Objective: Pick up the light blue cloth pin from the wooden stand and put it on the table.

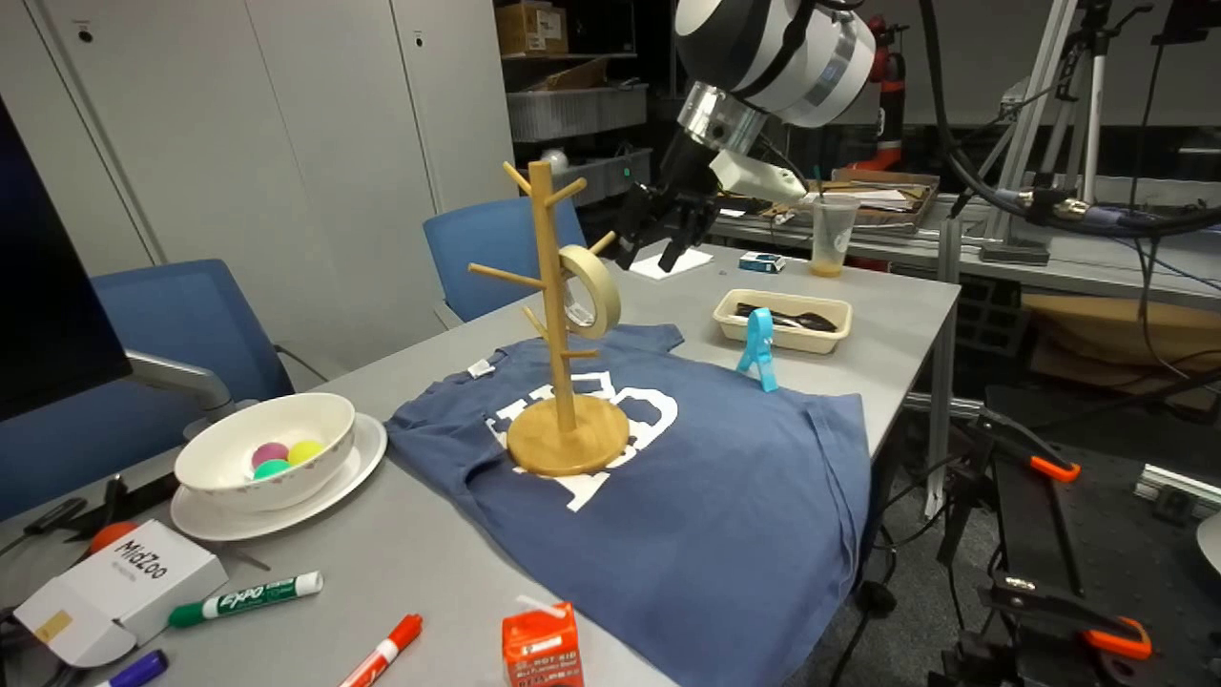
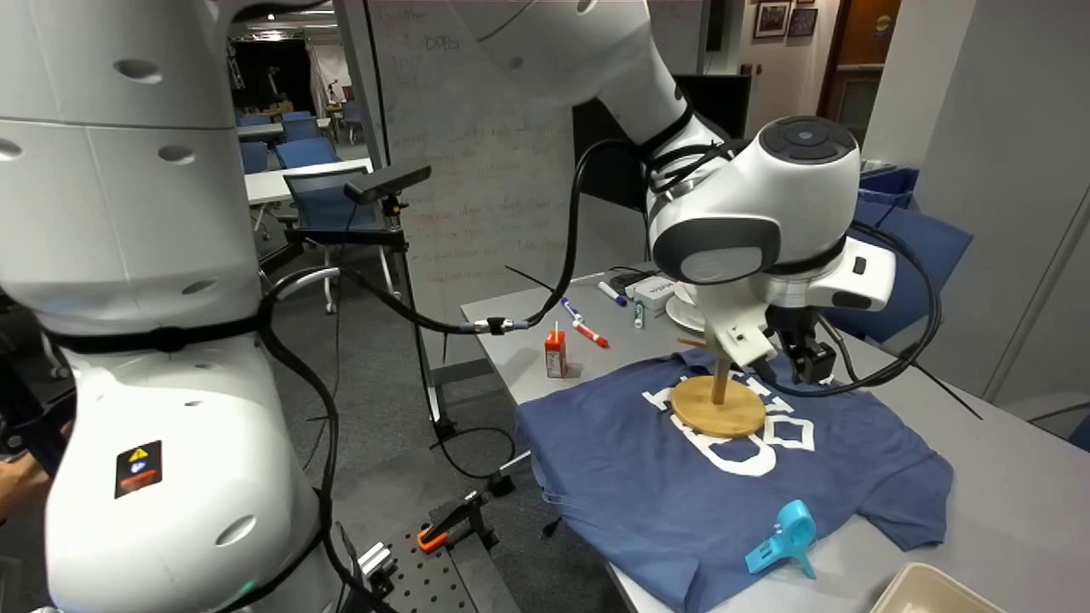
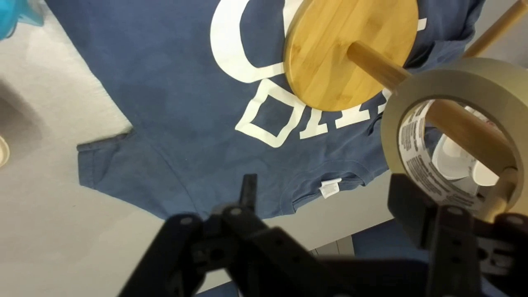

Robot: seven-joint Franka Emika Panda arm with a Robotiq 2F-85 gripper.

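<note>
Jaws spread wide, nothing pinched, the gripper (image 3: 326, 189) hangs right by the tape (image 1: 601, 286) on the stand (image 1: 556, 324)! And the pin (image 1: 758, 348)? Off the stand, propped well apart from it on the tray (image 1: 806, 340) side. Placing looks done; next, I'd say, back out from the stand without snagging that tape.

The light blue cloth pin (image 1: 759, 336) stood prongs-down!
Round head high, two legs spread below, it was well apart from the wooden stand (image 1: 555, 315), whose tan post rose upright from a round base, pegs jutting, over the blue T-shirt.
</note>
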